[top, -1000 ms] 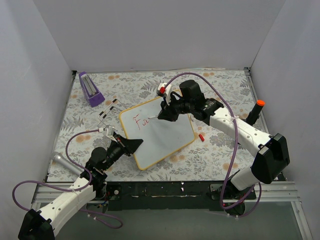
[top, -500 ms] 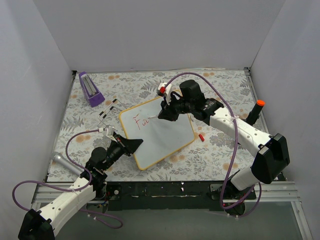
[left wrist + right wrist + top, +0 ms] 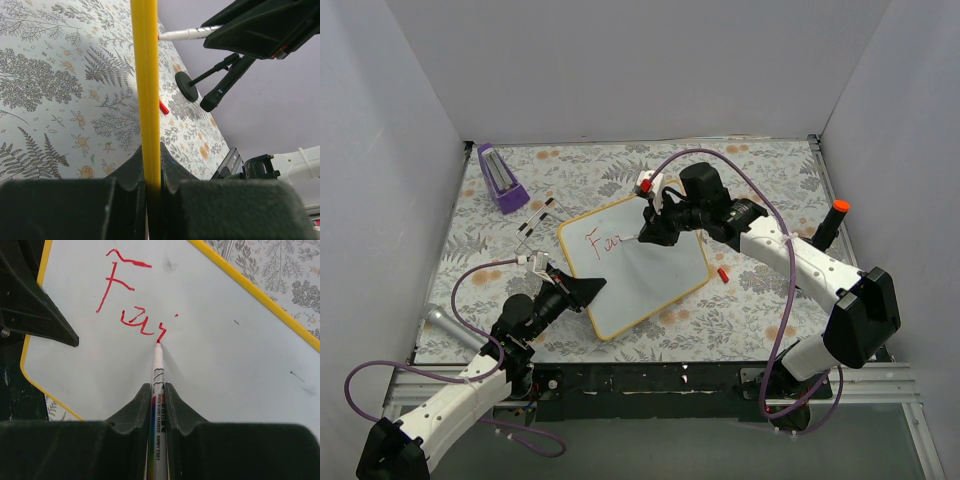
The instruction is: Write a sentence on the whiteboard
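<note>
The whiteboard [image 3: 650, 270], white with a yellow frame, is held up tilted above the table's middle. My left gripper [image 3: 588, 290] is shut on its near-left edge; the left wrist view shows the yellow frame [image 3: 146, 75] clamped between the jaws. My right gripper [image 3: 655, 228] is shut on a white marker [image 3: 159, 405] with its red tip touching the board [image 3: 225, 340]. The sentence [image 3: 131, 305] is red writing reading about "Fau", with the tip at the end of the last stroke. It also shows in the top view [image 3: 600, 242].
A purple block [image 3: 501, 178] stands at the back left. A red marker cap [image 3: 722, 273] lies just right of the board. A black stand with an orange tip [image 3: 828, 224] is at the right. A small black-and-white piece [image 3: 537, 217] lies behind the board's left corner.
My right gripper has shifted slightly right along the board with the marker, adding to the red writing. The left arm has not moved.
</note>
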Motion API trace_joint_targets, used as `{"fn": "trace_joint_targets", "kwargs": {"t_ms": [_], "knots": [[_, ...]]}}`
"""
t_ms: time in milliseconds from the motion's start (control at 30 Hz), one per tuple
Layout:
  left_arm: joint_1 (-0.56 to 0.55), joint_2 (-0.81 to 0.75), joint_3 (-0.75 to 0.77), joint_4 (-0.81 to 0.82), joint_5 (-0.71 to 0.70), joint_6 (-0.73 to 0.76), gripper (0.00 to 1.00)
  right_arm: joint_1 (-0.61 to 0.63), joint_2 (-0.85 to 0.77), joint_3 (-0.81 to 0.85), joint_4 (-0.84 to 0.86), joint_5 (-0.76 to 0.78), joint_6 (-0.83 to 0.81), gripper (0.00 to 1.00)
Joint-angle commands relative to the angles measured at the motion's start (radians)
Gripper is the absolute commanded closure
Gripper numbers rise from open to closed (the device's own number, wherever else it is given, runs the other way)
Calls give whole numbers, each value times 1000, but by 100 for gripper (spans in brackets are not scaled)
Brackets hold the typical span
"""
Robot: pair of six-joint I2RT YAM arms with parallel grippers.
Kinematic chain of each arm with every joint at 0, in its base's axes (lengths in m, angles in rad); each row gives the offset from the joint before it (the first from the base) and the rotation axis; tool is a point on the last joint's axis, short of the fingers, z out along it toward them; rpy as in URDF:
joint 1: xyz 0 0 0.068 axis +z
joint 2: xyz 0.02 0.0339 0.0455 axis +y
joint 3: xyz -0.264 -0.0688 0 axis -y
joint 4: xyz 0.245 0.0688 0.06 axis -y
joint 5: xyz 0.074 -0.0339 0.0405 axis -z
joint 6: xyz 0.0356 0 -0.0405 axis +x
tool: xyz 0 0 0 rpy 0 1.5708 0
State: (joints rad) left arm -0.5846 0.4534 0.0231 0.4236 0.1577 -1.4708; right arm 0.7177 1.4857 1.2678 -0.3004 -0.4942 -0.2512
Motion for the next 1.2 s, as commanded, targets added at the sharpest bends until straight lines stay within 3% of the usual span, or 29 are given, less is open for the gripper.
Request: {"fn": "trace_joint_targets", "kwargs": {"t_ms": [0,400,767,1167], "knots": [[-3,-16,24,150,25,29,100,8,-21,-28,-32,-3,-28,99],[-4,-10,24,152,31,30,100,-6,-10,18,-9,77,-22,99],[-3,-21,18,147,29,26,100,-38,19,126,-2,65,0,99],[-3,-30,17,142,31,27,100,-38,50,116,1,59,23,99]]}}
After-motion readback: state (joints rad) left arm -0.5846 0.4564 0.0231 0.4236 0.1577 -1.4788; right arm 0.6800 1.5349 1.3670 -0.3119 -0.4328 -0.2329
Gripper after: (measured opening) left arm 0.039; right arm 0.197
